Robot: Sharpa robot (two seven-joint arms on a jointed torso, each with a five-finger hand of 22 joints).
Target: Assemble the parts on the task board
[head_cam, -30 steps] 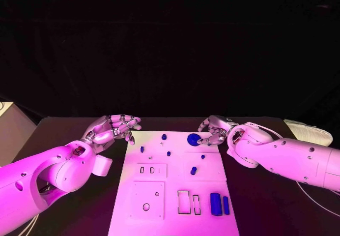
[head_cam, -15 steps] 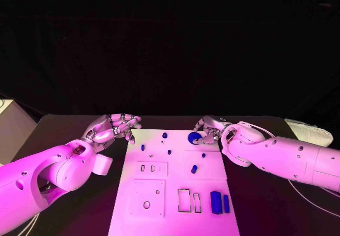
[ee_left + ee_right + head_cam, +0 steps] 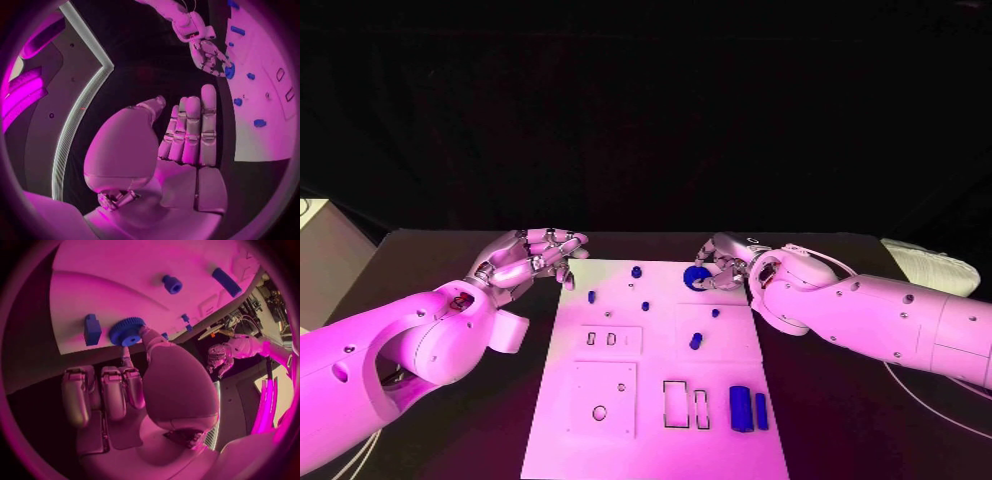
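1. Black table (image 3: pixel 459 250), dark room behind.
2. Right hand (image 3: pixel 721 265) pinches a round blue toothed gear (image 3: pixel 695 277) at the white task board's (image 3: pixel 653 440) far right corner; gear has stayed in place in the last second.
3. Left hand (image 3: pixel 528 258) still hovers off the board's far left corner, fingers together, empty.

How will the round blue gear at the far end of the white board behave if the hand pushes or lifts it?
The blue gear looks like stiff moulded plastic, so it should probably keep its shape. Its toothed rim likely gives the right hand touching it some grip. It seems small and probably light, so a sideways push may slide it on the smooth task board; set on edge, it could roll.
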